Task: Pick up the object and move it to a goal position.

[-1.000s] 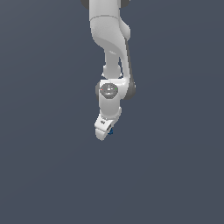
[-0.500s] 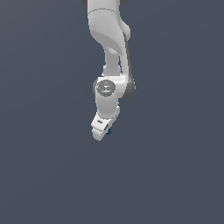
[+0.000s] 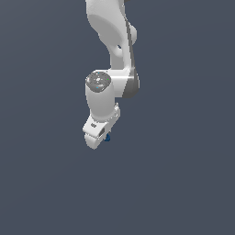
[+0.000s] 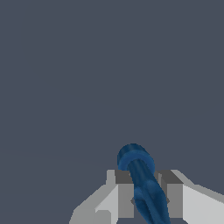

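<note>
— What is the exterior view showing?

— The white arm is reaching down from the top edge against a flat grey-blue ground. Its wrist joint, with a round grey cap, is sitting about mid-height, and the gripper is hanging below it, tilted toward the exterior view's left. A small dark blue speck, the object, is peeking out at the lower edge of the gripper, on the side toward the exterior view's right. It is touching the white body there and is much smaller than it.

— Can you tell from there how the claw is standing?

— Not really. The fingers are blurring into the white hand, so the gap is not reading from this view.

— And the wrist view?

— Here the object is showing large: a dark blue, lumpy, elongated piece with a rounded, ring-like end pointing away from the camera. It is lying between the two grey fingers, one on each side, and both are pressing close against its flanks. The gripper is closed down to the width of the piece and is gripping it. Beyond the blue tip only the plain grey-blue ground is appearing.

— Is the piece resting on anything?

— I cannot tell; nothing is showing contact with the ground in either view.
</note>
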You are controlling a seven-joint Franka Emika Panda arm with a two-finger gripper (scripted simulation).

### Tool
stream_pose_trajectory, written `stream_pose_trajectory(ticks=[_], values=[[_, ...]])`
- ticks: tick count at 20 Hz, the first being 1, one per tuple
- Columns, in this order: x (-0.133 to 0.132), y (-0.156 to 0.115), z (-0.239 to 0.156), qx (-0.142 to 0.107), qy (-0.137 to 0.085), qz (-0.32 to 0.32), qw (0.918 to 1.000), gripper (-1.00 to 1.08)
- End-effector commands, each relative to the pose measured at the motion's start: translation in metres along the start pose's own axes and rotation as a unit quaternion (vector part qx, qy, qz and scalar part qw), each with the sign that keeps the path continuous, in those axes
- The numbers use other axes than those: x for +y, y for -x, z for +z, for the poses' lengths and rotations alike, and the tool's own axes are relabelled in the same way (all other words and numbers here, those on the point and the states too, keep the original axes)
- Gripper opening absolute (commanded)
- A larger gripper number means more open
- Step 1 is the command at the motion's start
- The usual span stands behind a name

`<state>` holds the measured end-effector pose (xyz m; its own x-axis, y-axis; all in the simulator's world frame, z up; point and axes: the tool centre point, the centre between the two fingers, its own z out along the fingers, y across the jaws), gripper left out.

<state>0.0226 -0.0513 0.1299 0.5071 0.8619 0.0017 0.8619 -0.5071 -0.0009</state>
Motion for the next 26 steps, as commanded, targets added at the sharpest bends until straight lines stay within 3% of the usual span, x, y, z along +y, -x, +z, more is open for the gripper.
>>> stream_pose_trajectory(ticks=[1,13,26], values=[[0.014,0.003,-0.021,0.000,0.000,0.000,1.0000,-1.00],[0.075,0.013,-0.105,0.000,0.000,0.000,1.0000,-1.00],[0.119,0.019,-0.163,0.000,0.000,0.000,1.0000,-1.00]])
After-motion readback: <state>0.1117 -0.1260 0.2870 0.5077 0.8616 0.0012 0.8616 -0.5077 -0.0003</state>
